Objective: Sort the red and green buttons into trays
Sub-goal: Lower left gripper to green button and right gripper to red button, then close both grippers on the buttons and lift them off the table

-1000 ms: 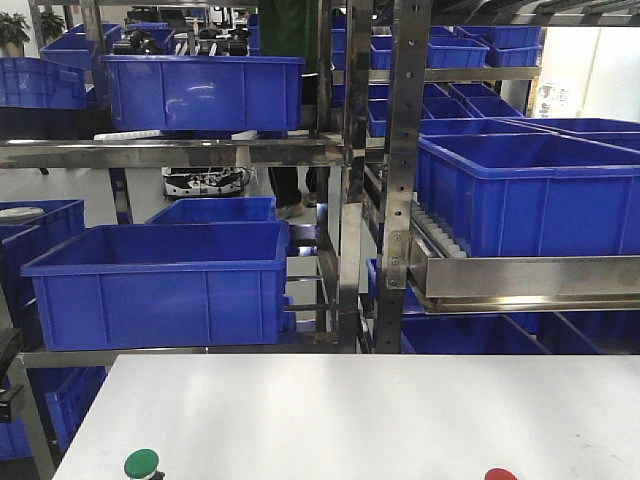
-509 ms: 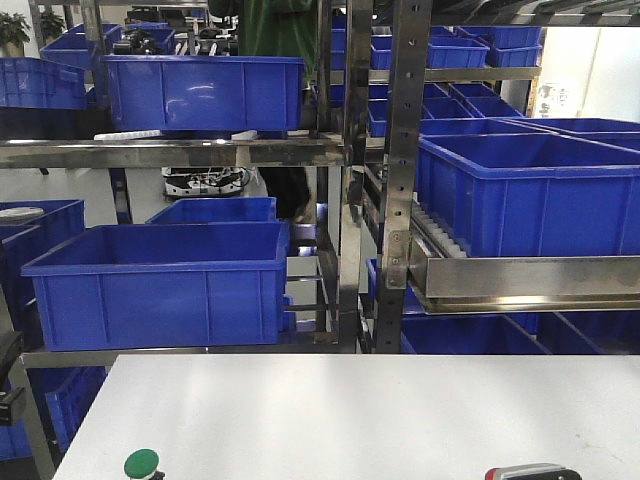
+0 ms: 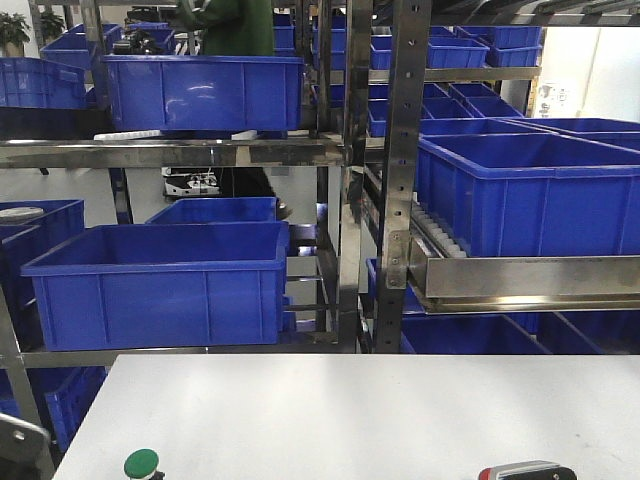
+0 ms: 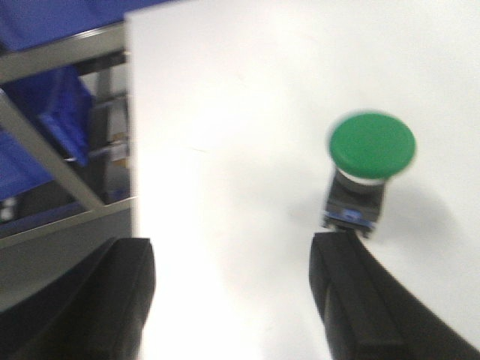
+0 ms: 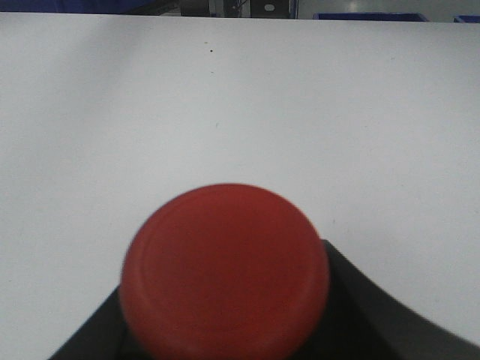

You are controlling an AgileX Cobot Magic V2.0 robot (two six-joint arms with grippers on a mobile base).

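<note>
I see a matt white tabletop [image 5: 240,97], smooth plastic on the green button [image 4: 373,145] and red button [image 5: 225,270] — glossy blue bins [image 3: 160,290], shiny metal racking [image 3: 405,150].

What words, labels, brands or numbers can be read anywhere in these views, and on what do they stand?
No text can be read in any view.
The wall sign at the far right of the front view has printed marks, too small to read.
The green button has a plain cap; the blue patch on its body is too blurred to tell.
The red button has a plain cap with no marking.
The blue bins show no labels.
</note>
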